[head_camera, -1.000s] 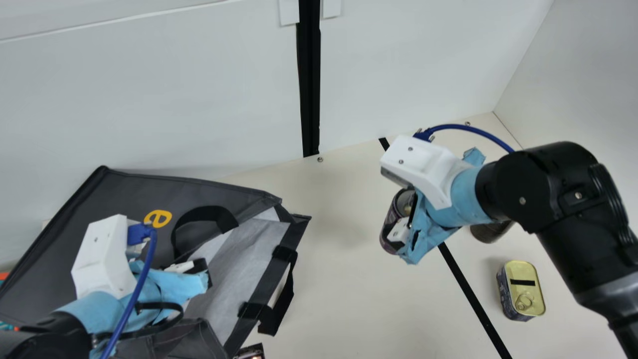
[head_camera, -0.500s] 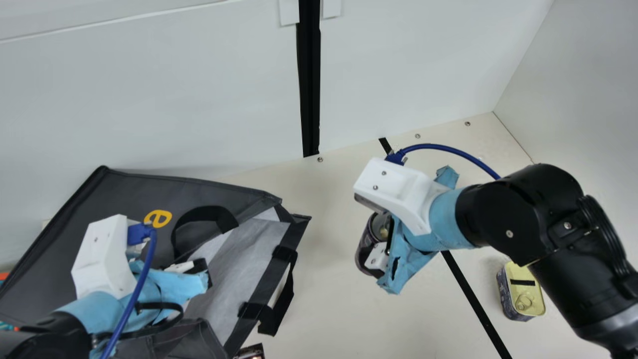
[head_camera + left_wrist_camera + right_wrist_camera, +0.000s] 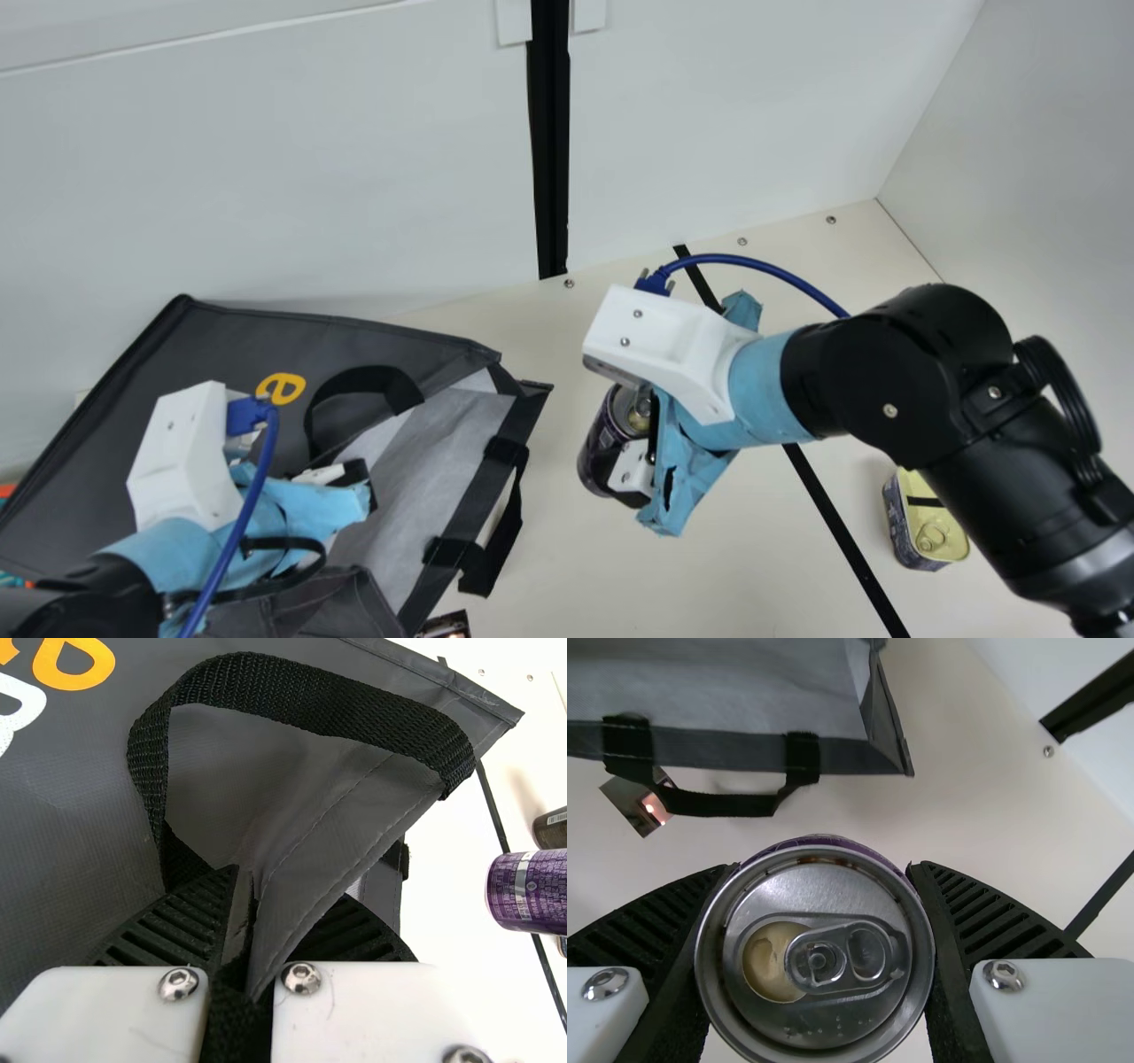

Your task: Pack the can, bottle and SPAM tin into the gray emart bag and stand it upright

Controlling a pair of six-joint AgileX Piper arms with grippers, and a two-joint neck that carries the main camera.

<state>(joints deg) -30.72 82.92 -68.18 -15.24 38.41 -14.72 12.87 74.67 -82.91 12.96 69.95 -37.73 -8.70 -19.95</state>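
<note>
Main view: one gray emart bag [image 3: 239, 346], being laid on its side along the table's [image 3: 753, 567] back edge, left part; two handles [image 3: 507, 532], black, being carried at its mouth. One left gripper [image 3: 359, 478], being kept at the mouth's rim. One right gripper [image 3: 627, 461], closed around one can [image 3: 601, 439], which is being held tilted between the mouth and the black strip [image 3: 828, 509]. One SPAM tin [image 3: 921, 532], being partly covered by the right arm, toward the table's right edge.

Left wrist view: two ribbed fingers [image 3: 182, 921], being pressed together on one fold of the bag and strap. One dark cylinder [image 3: 551, 828], being seen just beside the can; whether it is the bottle cannot be told.

Right wrist view: one can, being gripped between two fingers [image 3: 983, 912], its one pull tab and opened lid being shown. One shiny square [image 3: 640, 804], being seen near one handle.
</note>
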